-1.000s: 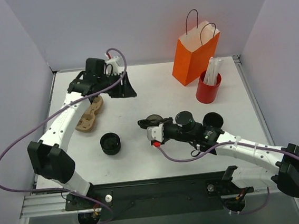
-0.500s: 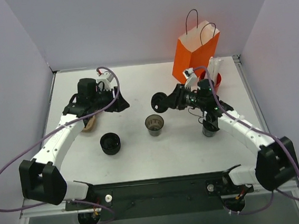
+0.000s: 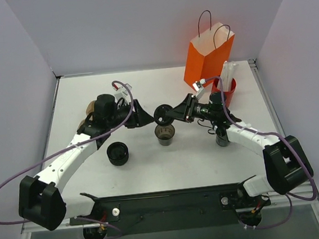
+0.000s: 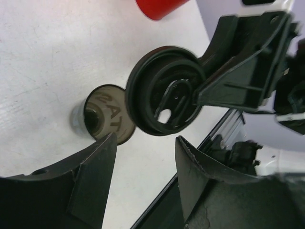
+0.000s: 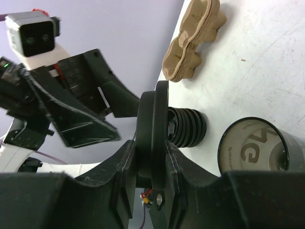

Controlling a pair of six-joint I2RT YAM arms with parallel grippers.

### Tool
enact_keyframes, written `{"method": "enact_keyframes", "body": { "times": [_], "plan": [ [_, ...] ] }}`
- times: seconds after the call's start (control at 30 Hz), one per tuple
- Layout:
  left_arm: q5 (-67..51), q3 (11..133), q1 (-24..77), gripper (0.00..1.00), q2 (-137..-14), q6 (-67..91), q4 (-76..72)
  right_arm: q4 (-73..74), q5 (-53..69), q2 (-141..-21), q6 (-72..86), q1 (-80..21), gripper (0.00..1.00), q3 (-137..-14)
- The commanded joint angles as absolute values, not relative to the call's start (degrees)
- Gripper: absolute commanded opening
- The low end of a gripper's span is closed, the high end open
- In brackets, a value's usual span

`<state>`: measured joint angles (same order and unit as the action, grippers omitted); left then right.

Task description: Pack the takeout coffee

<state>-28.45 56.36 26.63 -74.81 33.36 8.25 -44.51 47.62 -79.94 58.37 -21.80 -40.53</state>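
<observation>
Right gripper [image 5: 151, 153] is clamped on the black lid [image 3: 162, 115], held on edge, prob. to present it to the left gripper [image 4: 145, 140], which faces it w/ jaws apart & empty. Takeout coffee [image 3: 165, 134] stands open just below the lid, not touching. It needs capping before it goes in the orange bag [image 3: 207, 58], well apart at the back.

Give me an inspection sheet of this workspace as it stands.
Surface: white table, faint scuffs.
Job's things: takeout cup upright and open, mid-table; lid held on edge close by, off the cup.
Clutter: ribbed black stack, cardboard carrier, second dark cup, red cup of straws, orange bag.
Grippers: left gripper open, empty, facing the lid; right gripper shut on the lid.
Cables: purple cable loops off each arm.
Surroundings: plain walls; nothing else seen.
</observation>
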Motion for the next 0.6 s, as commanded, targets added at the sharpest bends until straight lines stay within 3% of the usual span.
{"method": "enact_keyframes", "body": {
  "times": [0.0,0.2,0.57],
  "plan": [
    [-18.3,55.4,29.2,0.61,-68.6,47.4,1.5,-55.9,43.6,-76.6,59.9,-22.4,0.09,-37.7],
    [-11.1,54.3,33.3,0.61,-67.9,54.7,1.6,-58.6,39.3,-74.8,59.1,-24.2,0.10,-35.2],
    [-3.7,54.7,37.7,0.52,-69.8,60.1,6.4,-50.1,29.9,-68.4,48.9,-30.3,0.10,-34.8]
  ]
}}
